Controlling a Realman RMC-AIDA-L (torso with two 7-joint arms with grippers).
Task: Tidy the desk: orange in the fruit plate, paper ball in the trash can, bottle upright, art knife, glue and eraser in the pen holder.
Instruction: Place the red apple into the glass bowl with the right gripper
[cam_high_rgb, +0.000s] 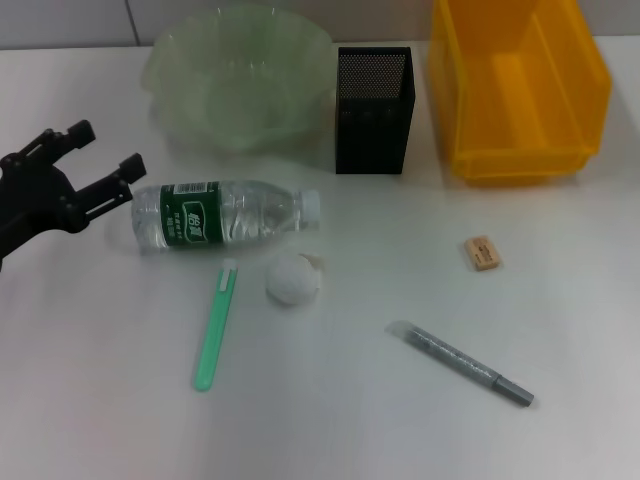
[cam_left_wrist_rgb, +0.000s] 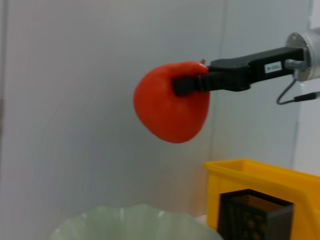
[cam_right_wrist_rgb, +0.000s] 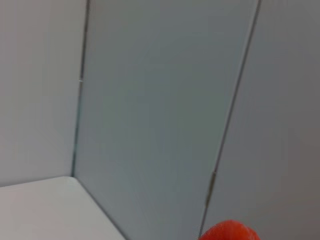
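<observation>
The right gripper (cam_left_wrist_rgb: 192, 82) is clenched on a round, glossy red-orange orange (cam_left_wrist_rgb: 170, 102), held in the air above the pale green scalloped fruit plate (cam_left_wrist_rgb: 130, 222). The left gripper (cam_high_rgb: 100, 160) is spread open beside the lying clear plastic bottle (cam_high_rgb: 225, 213).

Left gripper (cam_high_rgb: 105, 147) jaws apart, low.

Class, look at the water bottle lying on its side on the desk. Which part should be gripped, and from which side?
Grip the bottle across its labelled middle, coming from above. It lies flat, cap toward the pen holder, so its round sides are exposed, and the open left tool is beside its base.
</observation>
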